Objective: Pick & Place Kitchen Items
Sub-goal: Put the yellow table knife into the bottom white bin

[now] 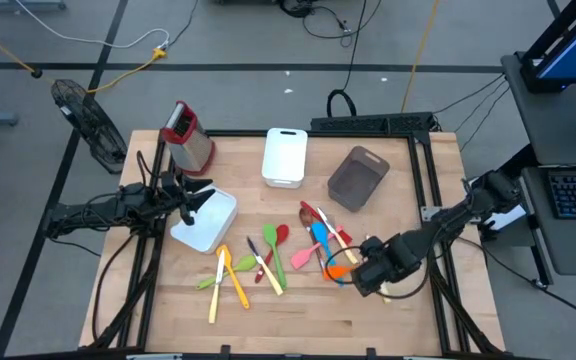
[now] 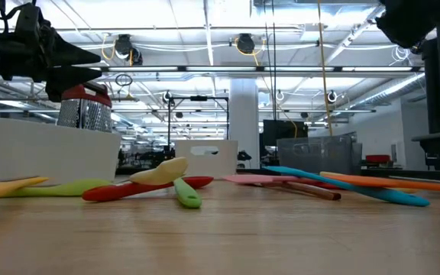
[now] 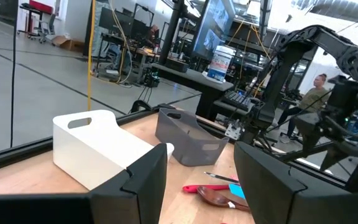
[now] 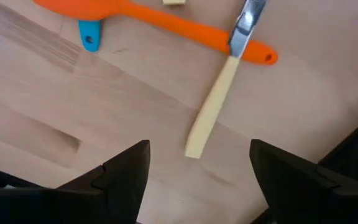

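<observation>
With its fingers spread wide, the right gripper hangs over a pale-handled knife lying between them on the surface, lined up to straddle it; left gripper waits, fingers apart.

Both arms are dark, nearly black, built of jointed segments with thin black cables running along them. The left tool has two broad, matte black fingers with angular, stepped inner edges. The right tool is a blocky black housing; its fingers are the same flat, faceted black shape. A white part shows near the right arm's base.
</observation>
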### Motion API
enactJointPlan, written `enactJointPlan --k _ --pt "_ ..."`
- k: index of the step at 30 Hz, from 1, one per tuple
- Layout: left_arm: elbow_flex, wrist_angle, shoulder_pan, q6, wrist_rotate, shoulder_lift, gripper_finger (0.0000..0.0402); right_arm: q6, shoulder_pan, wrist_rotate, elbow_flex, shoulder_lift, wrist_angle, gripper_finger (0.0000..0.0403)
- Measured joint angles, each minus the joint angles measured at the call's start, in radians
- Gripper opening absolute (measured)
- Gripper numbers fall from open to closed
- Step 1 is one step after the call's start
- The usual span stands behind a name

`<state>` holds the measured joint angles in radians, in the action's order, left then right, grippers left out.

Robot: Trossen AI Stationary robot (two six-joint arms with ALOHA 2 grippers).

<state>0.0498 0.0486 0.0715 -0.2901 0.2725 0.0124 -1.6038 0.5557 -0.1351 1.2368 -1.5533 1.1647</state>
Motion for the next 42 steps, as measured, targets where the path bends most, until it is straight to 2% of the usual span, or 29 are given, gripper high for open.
enactJointPlan --k 11,15,25,42 --pt "0.000 0.000 0.000 0.000 0.000 0.000 0.0191 -0.207 0.072 -0.003 -0.253 0.001 -0.363 0.0261" --pt "0.000 0.000 0.000 0.001 0.000 0.000 0.0191 -0.221 0.075 -0.052 -0.335 0.001 -0.415 0.0255" --pt "0.000 0.008 0.000 0.017 0.000 0.000 0.0191 -0.304 0.074 -0.065 -0.451 0.007 -0.572 0.0238" --pt "0.000 0.007 0.000 0.021 -0.002 0.000 0.0191 -0.402 0.130 -0.152 -0.451 0.002 -0.591 0.0118"
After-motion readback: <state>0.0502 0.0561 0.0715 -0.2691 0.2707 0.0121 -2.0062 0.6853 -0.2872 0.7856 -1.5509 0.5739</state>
